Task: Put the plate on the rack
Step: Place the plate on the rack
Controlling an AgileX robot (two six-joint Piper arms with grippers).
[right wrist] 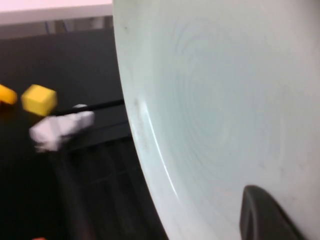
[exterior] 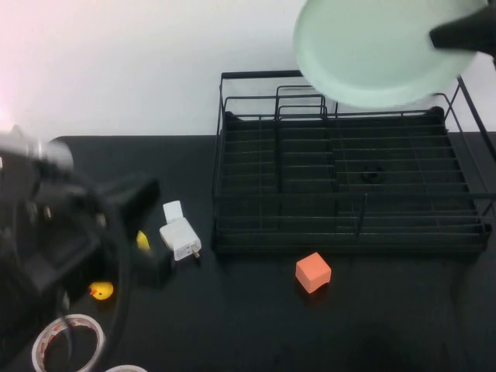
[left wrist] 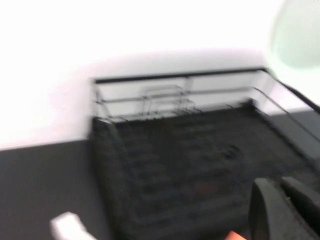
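Note:
My right gripper (exterior: 439, 36) is shut on the rim of the pale mint-green plate (exterior: 372, 50) and holds it tilted in the air above the back right part of the black wire rack (exterior: 349, 194). In the right wrist view the plate (right wrist: 225, 100) fills most of the picture, with one dark finger (right wrist: 265, 215) lying on it. My left gripper (exterior: 143, 194) hangs over the table left of the rack, empty, its fingers (left wrist: 267, 210) close together. The left wrist view shows the rack (left wrist: 175, 77) and an edge of the plate (left wrist: 300, 35).
An orange cube (exterior: 313, 272) lies in front of the rack. A white plug adapter (exterior: 180, 236), a yellow cube (exterior: 142, 241), a yellow rubber duck (exterior: 101, 291) and a tape roll (exterior: 68, 341) lie at the front left, near my left arm.

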